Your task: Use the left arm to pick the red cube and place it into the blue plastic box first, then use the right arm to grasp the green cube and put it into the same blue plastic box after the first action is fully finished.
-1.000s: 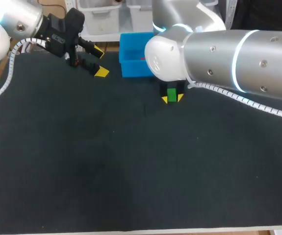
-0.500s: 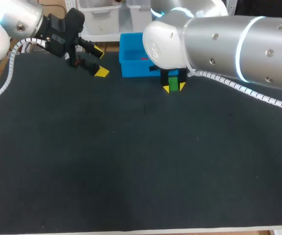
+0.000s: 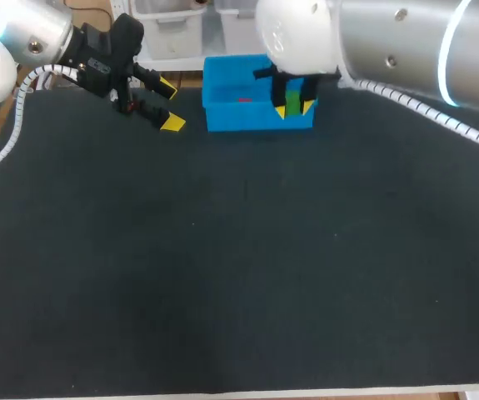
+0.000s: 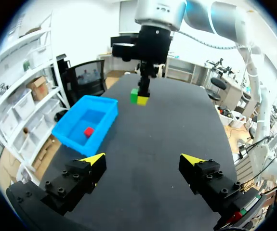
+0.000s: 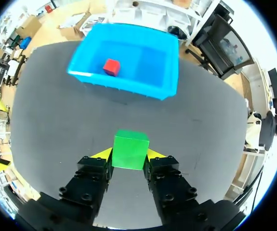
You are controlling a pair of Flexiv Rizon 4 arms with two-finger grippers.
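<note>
The dark surface [image 3: 239, 267] is carrying the blue plastic box [image 3: 239, 118] at upper centre. The right end effector [image 3: 294, 109] is clamping the green cube [image 3: 293, 104] aloft near the box. The left end effector [image 3: 171, 104], upper left, is hanging with fingers apart. The red cube [image 3: 245, 100] is lying inside the box.

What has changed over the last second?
The right gripper, shut on the green cube, lifted it almost straight up near the blue box. The left gripper stayed open beside the box, and the red cube stayed inside it.
</note>
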